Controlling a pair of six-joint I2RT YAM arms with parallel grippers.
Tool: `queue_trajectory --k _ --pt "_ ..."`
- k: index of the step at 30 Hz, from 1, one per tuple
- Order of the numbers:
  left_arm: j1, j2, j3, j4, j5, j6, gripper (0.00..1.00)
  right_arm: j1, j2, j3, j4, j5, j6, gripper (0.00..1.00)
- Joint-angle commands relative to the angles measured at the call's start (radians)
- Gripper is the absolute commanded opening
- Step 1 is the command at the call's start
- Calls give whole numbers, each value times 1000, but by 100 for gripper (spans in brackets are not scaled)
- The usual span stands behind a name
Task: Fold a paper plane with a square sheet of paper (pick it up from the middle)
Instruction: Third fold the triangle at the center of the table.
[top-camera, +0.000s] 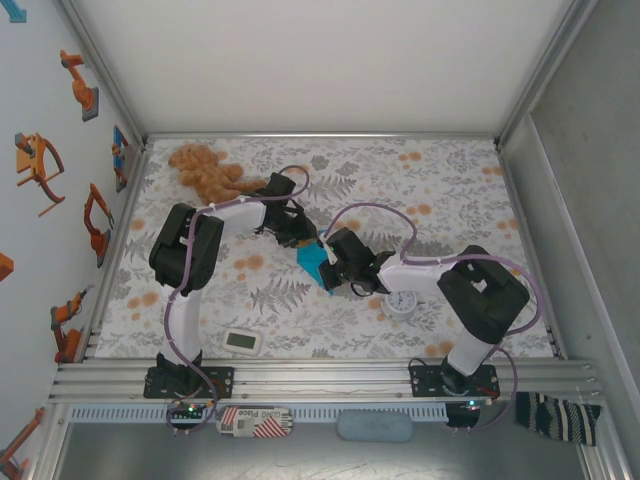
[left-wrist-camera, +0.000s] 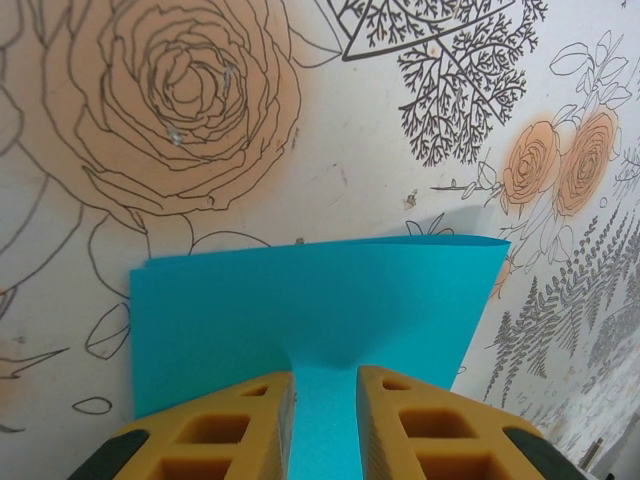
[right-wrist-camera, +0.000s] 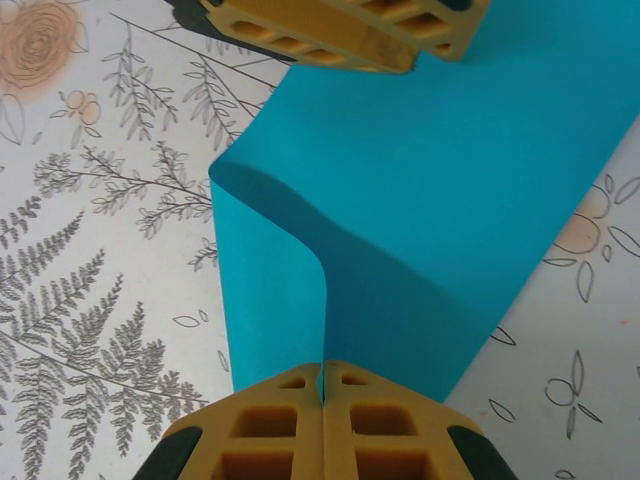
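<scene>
**Operator:** What does the top view give me?

**Spotter:** Just below the frame's centre, your sheet of paper (top-camera: 314, 262) sits between the two tools. The left gripper (top-camera: 303, 240) meets it from the upper left and the right gripper (top-camera: 330, 270) from the lower right. The teddy bear (top-camera: 205, 172) lies well apart at the upper left. The white clock (top-camera: 403, 304) is at the lower right near your right forearm, and the white gadget (top-camera: 243, 342) is by the bottom rail. From here I can't tell whether the paper is clear of the table (top-camera: 450, 200).

**Operator:** And the left wrist view?

**Spotter:** The sheet of paper (left-wrist-camera: 320, 300) spreads across the lower half of the frame. Its upper edge shows two layers, so it is doubled over. At bottom centre, your left gripper (left-wrist-camera: 325, 425) has its yellow fingers (left-wrist-camera: 235, 435) a narrow gap apart. A strip of the paper runs up between them, so it is not pinching the sheet.

**Operator:** Right wrist?

**Spotter:** Your right gripper (right-wrist-camera: 322, 400) is at bottom centre with its fingers pressed together, the seam nipping the paper's edge. The sheet of paper (right-wrist-camera: 450, 190) runs from there to the upper right. On the left, a flap curls over in a soft rounded bend. At the top edge of the frame, the left gripper (right-wrist-camera: 330, 30) meets the sheet's far end.
</scene>
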Motion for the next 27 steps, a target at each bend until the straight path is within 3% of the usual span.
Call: queue_trajectory --k 1,27 --pt "-6 47 -5 -62 -13 22 25 -7 19 30 -15 41 29 0" --pt "5 -10 29 -52 17 6 24 -7 58 21 -25 47 52 0"
